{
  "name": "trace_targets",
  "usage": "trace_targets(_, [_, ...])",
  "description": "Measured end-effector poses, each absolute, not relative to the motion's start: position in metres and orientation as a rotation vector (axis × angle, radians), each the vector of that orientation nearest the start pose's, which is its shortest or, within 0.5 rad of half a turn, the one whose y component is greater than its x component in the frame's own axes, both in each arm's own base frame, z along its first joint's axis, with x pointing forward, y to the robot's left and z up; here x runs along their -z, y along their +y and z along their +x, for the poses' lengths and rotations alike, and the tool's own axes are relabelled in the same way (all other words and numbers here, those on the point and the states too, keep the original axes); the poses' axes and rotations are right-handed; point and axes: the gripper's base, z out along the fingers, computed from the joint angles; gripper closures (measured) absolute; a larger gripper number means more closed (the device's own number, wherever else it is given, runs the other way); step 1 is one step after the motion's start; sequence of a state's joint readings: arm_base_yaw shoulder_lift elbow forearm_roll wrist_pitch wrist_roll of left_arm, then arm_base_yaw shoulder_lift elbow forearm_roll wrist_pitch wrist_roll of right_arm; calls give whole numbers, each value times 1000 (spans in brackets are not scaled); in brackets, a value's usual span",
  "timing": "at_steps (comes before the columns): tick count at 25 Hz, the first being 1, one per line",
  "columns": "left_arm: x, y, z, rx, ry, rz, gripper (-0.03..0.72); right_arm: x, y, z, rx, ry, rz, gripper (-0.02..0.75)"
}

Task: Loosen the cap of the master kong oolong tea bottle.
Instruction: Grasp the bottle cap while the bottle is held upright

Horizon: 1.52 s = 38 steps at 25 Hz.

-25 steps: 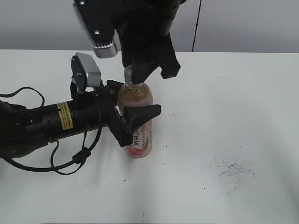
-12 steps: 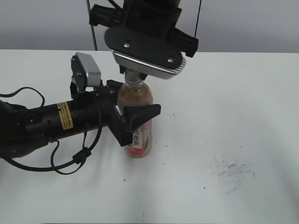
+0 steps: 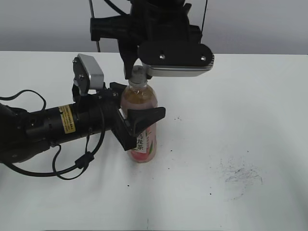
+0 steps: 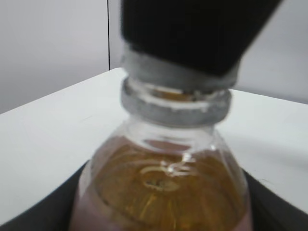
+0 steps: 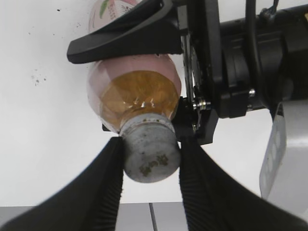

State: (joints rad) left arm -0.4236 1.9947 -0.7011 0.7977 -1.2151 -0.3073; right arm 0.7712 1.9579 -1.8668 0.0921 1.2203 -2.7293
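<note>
The cap (image 5: 149, 156) sits pinched in our right gripper (image 5: 150, 166); our left gripper (image 3: 139, 120) clamps the master kong oolong tea bottle (image 3: 141, 126), which may spin if that clamp slips.

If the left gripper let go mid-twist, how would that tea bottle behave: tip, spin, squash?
The bottle is slim, upright and filled nearly to the neck, so probably top-heavy and apt to tip. Its clear plastic wall likely dents under a hard squeeze from the left gripper. With the right gripper clamped on the ribbed cap, an unheld bottle would probably just spin.
</note>
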Motion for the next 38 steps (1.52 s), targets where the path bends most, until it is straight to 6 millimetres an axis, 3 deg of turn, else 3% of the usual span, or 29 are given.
trace_targets(11, [-130, -191, 274, 907, 1483, 920, 244, -307, 300, 298, 369, -558, -2808, 467])
trace_targets(22, [-130, -191, 274, 907, 1481, 925, 244, -309, 304, 294, 427, -770, -2799, 469])
trace_targets(38, [-130, -191, 274, 913, 1480, 922, 244, -321, 302, 293, 472, -693, -2806, 470])
